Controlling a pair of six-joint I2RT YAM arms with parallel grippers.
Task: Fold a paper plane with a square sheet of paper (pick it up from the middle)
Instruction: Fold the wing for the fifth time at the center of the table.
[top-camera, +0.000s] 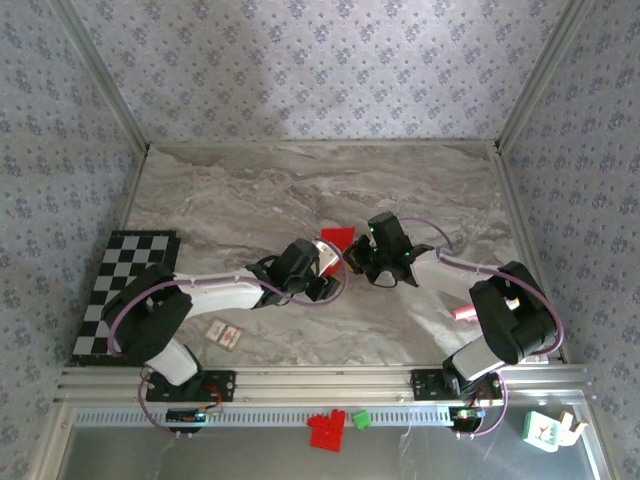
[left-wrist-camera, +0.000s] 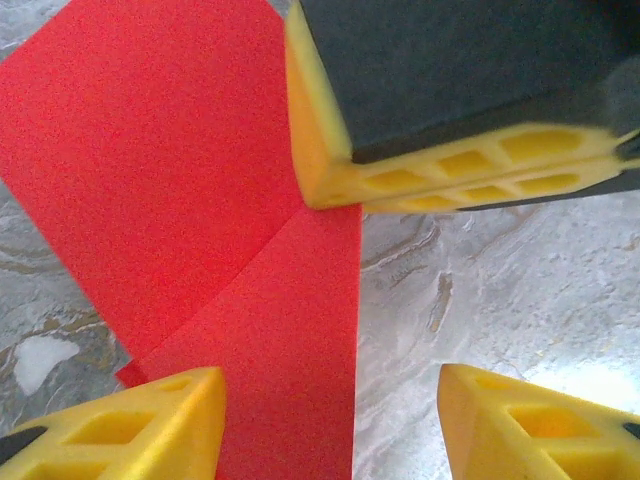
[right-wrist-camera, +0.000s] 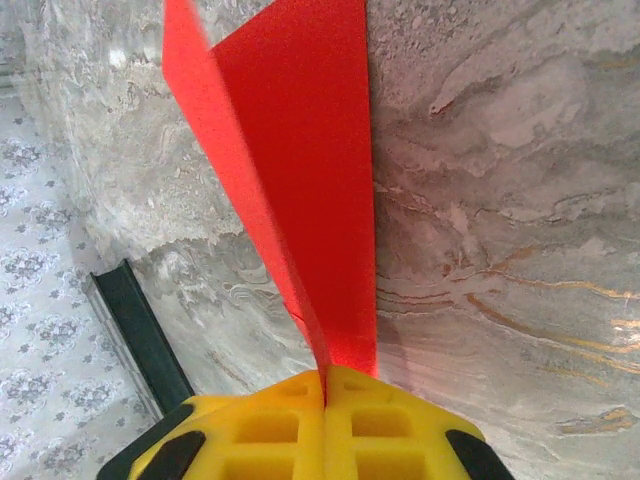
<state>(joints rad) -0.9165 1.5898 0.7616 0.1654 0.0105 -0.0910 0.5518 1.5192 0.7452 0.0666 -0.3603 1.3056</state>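
Observation:
The square sheet of paper (top-camera: 337, 238) is bright red, creased into angular flaps, and lies mid-table. In the right wrist view the paper (right-wrist-camera: 300, 150) rises as a narrow folded strip, and my right gripper (right-wrist-camera: 325, 372) is shut on its near end. In the left wrist view the paper (left-wrist-camera: 180, 190) shows a diagonal crease and a straight right edge. The right gripper's yellow fingers (left-wrist-camera: 440, 175) press onto its upper corner there. My left gripper (left-wrist-camera: 330, 390) is open just above the sheet, one finger over the paper and the other over bare table.
A checkered mat (top-camera: 125, 290) lies at the left edge, with a small white card with a red mark (top-camera: 224, 334) near it. A pink object (top-camera: 465, 312) sits by the right arm. A red brick block (top-camera: 326, 430) and green block (top-camera: 361, 419) rest below the rail.

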